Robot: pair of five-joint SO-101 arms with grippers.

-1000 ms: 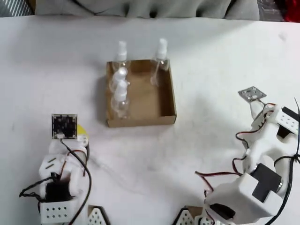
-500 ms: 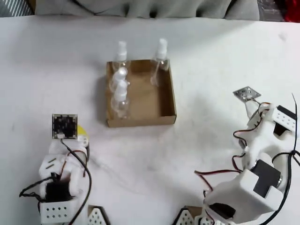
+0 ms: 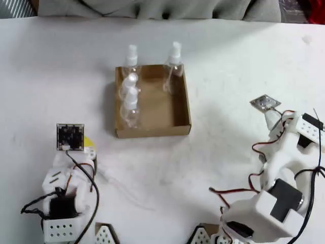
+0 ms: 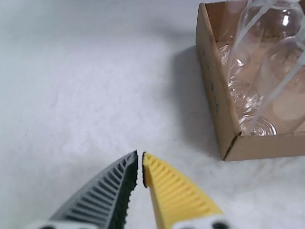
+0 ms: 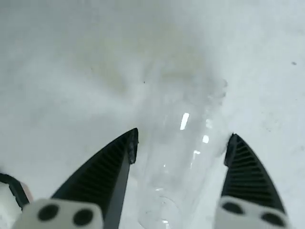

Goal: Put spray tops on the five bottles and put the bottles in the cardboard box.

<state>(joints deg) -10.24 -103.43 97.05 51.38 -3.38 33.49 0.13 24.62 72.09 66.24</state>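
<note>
We see the left gripper (image 4: 140, 160) pressed closed over the white table (image 3: 61, 61), near the cardboard box (image 3: 152, 131), which holds upright spray bottles (image 3: 131, 96). The right gripper (image 5: 183, 137) is spread wide, with a clear bottle (image 5: 178, 162) between its fingers.

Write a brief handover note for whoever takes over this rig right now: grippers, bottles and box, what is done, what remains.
Left gripper: shut, empty, over the table near the cardboard box.
Right gripper: open, a clear bottle between its fingers.
Done: four spray-topped bottles stand in the box.
Left: the fifth bottle. I cannot tell whether it has its top; fit one if needed, then box it.
</note>
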